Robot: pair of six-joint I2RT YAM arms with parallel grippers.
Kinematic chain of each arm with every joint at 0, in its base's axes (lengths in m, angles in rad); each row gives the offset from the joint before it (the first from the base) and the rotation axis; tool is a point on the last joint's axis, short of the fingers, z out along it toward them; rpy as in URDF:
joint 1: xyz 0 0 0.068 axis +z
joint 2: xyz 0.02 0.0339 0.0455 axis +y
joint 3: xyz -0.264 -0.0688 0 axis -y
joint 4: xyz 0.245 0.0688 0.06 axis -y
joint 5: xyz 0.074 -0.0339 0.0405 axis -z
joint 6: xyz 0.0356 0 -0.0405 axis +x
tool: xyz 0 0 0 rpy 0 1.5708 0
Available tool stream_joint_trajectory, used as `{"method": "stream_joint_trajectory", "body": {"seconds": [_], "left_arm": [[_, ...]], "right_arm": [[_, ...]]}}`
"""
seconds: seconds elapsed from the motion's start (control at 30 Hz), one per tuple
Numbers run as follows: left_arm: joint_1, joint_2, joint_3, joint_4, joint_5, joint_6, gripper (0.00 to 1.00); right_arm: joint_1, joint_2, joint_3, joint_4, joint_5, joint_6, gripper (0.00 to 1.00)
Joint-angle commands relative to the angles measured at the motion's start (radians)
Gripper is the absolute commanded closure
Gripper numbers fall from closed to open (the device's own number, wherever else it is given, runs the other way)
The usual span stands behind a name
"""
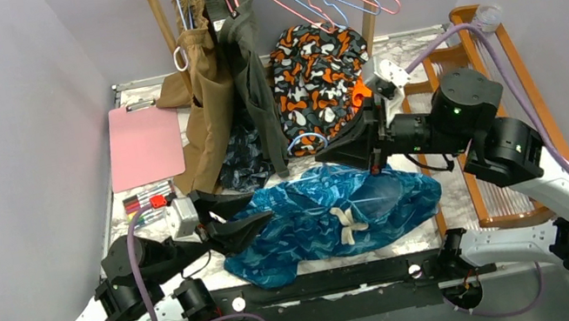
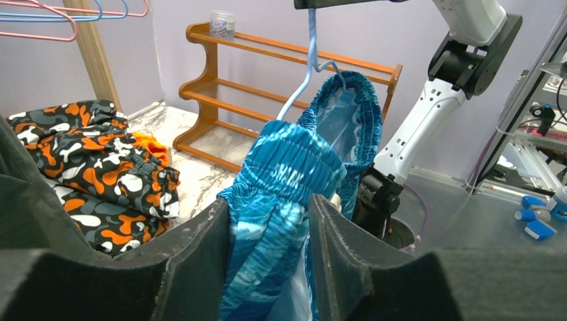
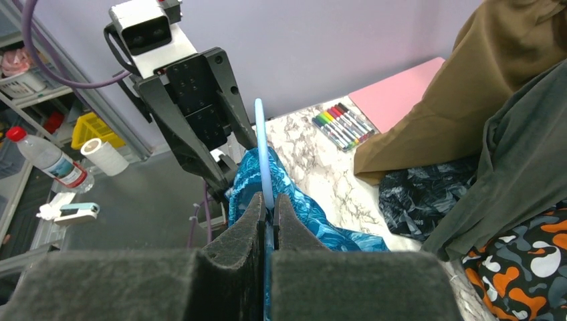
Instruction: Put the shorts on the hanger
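Left wrist camera shows my left hand [image 2: 269,200] with its fingers parted and the gathered waistband of the shorts [image 2: 287,174] running up between them. Whether the pads press the cloth I cannot tell. I judge the hand is there to hold the waist spread while the hanger [image 2: 309,60] goes in, since the light-blue wire drops from above into the open waist. My right hand [image 3: 267,204] is pinched tight on that wire, holding it edge-up so the frame can slide along inside the band.

From the top camera the shorts hang in the air above the near edge of the tabletop [image 1: 411,45], about midway, between both hands. Room is tight on the far side. The orange blotched garment [image 1: 319,75] sits just behind the right hand, tan clothes [image 1: 206,112] hang toward the far left corner, and a wooden rack [image 1: 495,194] lines the right edge. Upward looks the freest way out.
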Motion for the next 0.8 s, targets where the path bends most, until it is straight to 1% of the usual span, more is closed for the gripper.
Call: {"method": "stream_joint_trajectory", "body": {"seconds": [0.0,0.13,0.27,0.43,0.6,0.77], "left_arm": [[0.000,-0.007,0.041,-0.020,-0.032,0.004,0.48],[0.000,-0.021,0.081,-0.053,-0.061,0.018,0.42],[0.000,-0.070,0.098,-0.097,-0.143,0.022,0.41],[0.000,-0.148,0.078,-0.129,-0.236,0.004,0.40],[0.001,-0.161,0.077,-0.168,-0.240,-0.011,0.40],[0.001,-0.099,0.109,-0.189,-0.206,0.015,0.40]], "right_arm": [[0.003,-0.037,-0.018,0.086,0.045,0.026,0.99],[0.003,-0.053,-0.020,0.082,0.058,0.029,0.99],[0.003,-0.072,-0.023,0.077,0.070,0.030,0.99],[0.003,-0.092,-0.047,0.083,0.079,0.036,0.99],[0.002,-0.116,-0.080,0.112,0.086,0.053,0.99],[0.002,-0.154,-0.121,0.155,0.091,0.064,0.99]]}}
